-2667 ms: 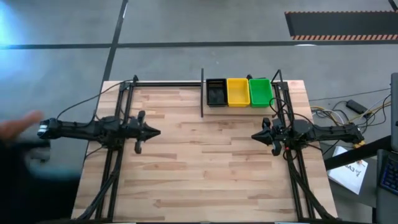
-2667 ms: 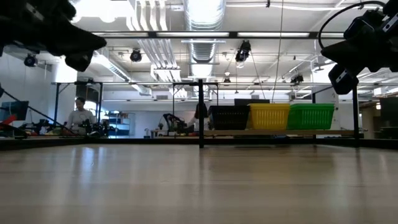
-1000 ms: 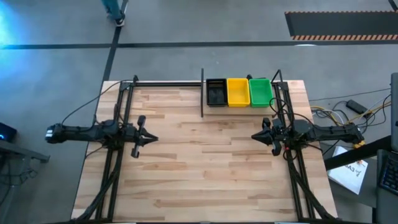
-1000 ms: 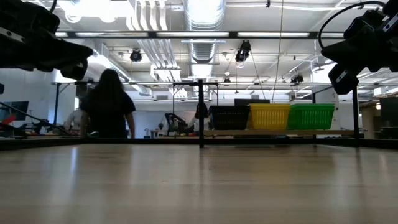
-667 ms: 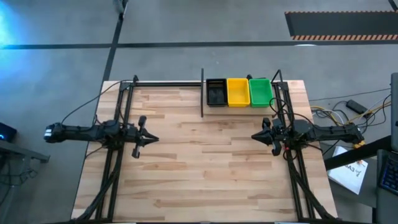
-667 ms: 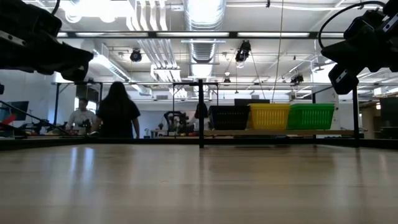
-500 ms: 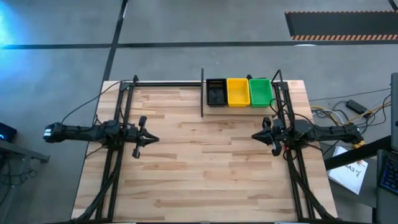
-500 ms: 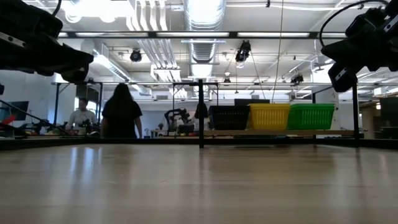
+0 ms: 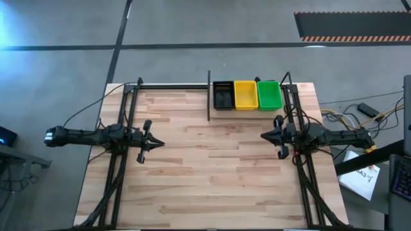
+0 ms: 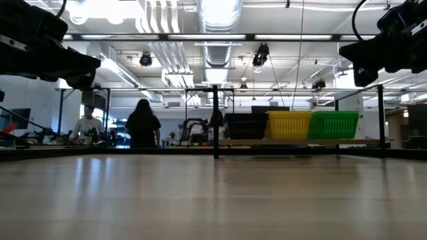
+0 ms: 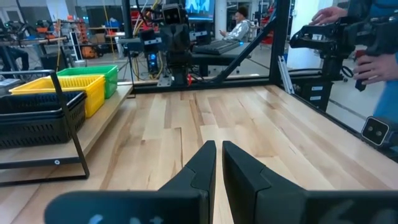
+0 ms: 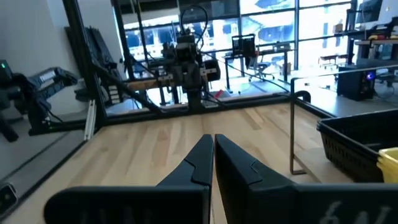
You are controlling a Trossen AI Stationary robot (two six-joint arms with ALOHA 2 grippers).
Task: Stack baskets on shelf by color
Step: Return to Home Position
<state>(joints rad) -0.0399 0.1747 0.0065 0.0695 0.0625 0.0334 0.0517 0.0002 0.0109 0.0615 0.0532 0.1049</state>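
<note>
Three stacks of baskets stand side by side on the shelf (image 10: 293,142) at the table's far right: black (image 9: 223,95), yellow (image 9: 245,94) and green (image 9: 269,94). Their bottoms rest on the shelf board, between its black posts (image 9: 209,96). The left wrist view shows the black (image 11: 37,118), yellow (image 11: 62,90) and green (image 11: 93,73) stacks from the side. My left gripper (image 9: 160,144) hovers level over the table's left side, shut and empty (image 11: 217,149). My right gripper (image 9: 263,136) hovers level over the right side, shut and empty (image 12: 212,142), just nearer than the shelf.
Bare wooden tabletop (image 9: 212,173) lies between the two grippers. Black frame rails (image 9: 125,128) run along the table's left and right sides. Beyond the table a person (image 10: 143,123) stands in the room, and a person's hand (image 11: 373,62) holds equipment off the table's near side.
My right gripper has rolled about its own pointing line while staying in place, still shut. My left gripper has moved down. The person in the room behind has walked farther away.
</note>
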